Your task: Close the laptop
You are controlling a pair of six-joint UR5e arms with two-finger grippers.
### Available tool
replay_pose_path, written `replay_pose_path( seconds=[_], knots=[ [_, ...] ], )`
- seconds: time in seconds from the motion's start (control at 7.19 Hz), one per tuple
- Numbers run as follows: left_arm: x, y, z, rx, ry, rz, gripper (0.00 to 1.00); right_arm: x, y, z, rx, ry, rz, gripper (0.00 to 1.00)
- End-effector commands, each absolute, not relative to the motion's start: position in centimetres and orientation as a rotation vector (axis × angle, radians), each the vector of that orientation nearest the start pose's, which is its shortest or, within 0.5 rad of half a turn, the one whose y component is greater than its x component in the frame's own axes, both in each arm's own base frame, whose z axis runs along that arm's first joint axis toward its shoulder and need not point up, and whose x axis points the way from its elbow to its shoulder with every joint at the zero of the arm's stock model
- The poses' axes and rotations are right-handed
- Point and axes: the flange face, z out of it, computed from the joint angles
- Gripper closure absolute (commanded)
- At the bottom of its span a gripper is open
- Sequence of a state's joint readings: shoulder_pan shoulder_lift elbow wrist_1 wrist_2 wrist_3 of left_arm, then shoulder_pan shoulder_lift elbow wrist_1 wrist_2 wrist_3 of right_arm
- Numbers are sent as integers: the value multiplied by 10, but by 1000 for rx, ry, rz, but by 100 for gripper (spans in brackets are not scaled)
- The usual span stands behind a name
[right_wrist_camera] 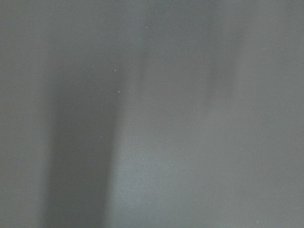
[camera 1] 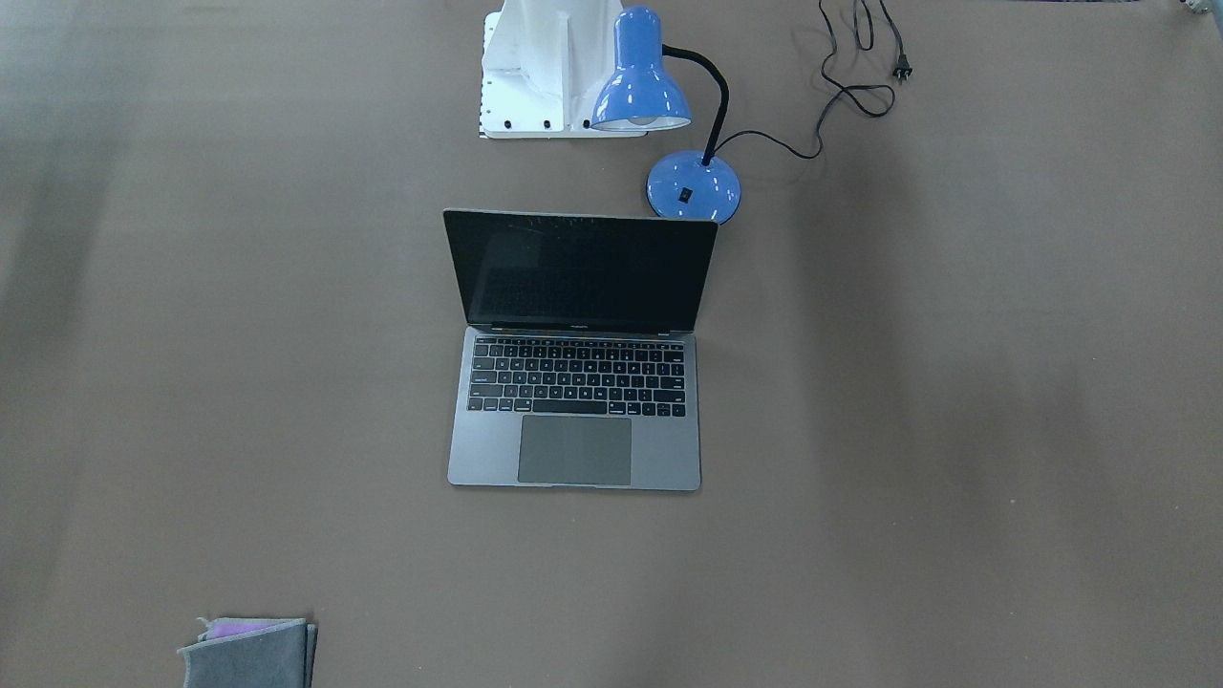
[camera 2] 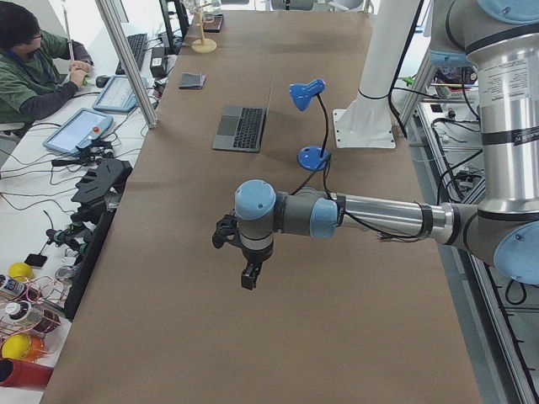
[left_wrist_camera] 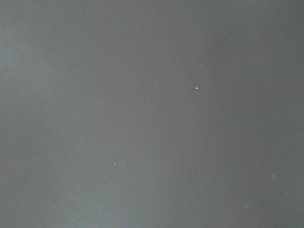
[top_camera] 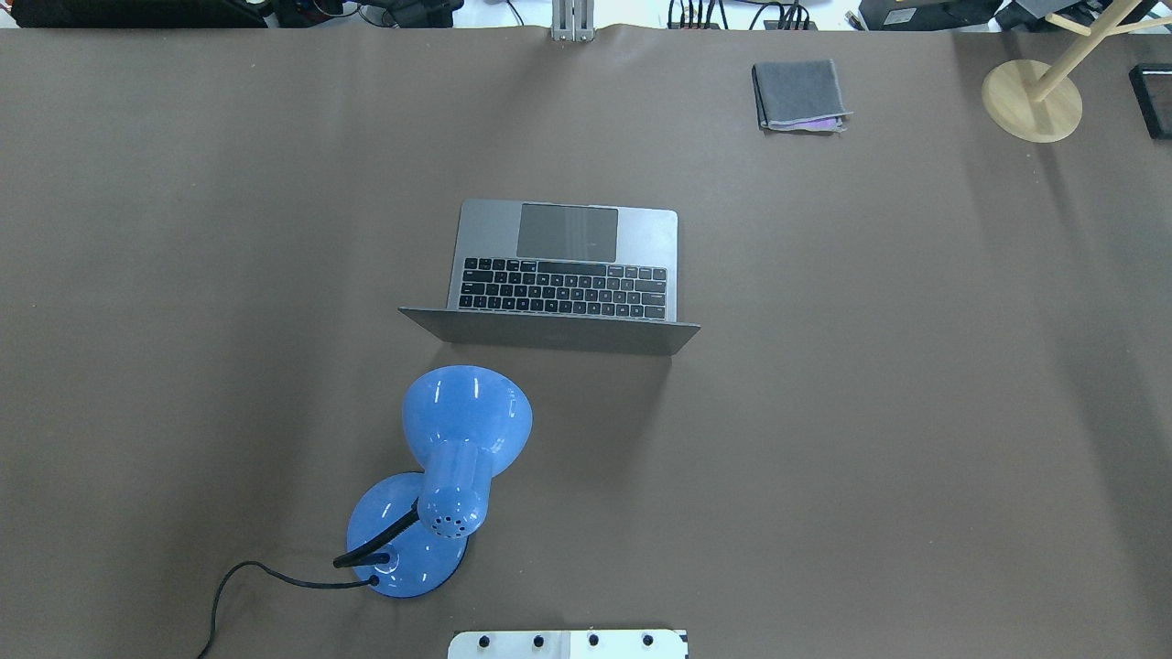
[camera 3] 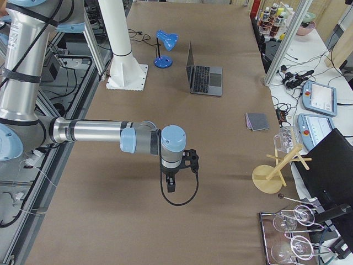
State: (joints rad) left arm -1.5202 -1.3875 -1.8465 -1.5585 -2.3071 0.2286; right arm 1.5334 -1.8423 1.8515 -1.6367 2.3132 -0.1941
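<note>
The laptop (camera 1: 573,449) is a space-grey one and stands open at the table's middle, its black screen upright and its keyboard facing away from the robot. It also shows in the overhead view (top_camera: 568,275), the left side view (camera 2: 240,128) and the right side view (camera 3: 205,78). My left gripper (camera 2: 249,278) hangs over bare table far from the laptop, seen only from the side; I cannot tell whether it is open. My right gripper (camera 3: 170,185) likewise hangs over bare table, and its state cannot be told. Both wrist views show only brown table surface.
A blue desk lamp (top_camera: 458,448) stands just behind the laptop's lid on the robot's side, its cord (camera 1: 850,86) trailing off. A folded grey cloth (top_camera: 798,94) lies at the far edge. A wooden stand (top_camera: 1032,99) is at the far right corner. The robot's white base (camera 1: 535,67) is behind the lamp.
</note>
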Motion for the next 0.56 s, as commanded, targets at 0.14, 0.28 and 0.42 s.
replay_pose_path(
  seconds=[0.14,0.28,0.42],
  knots=[
    [-45,-421,601,159,729,301,2,52,-376,647,4,-746,-201,0],
    [-46,-421,601,161,727,300,2,52,-376,647,6,-745,-200,0],
    [-46,-423,600,165,721,302,2,52,-377,643,13,-746,-202,0]
  ],
)
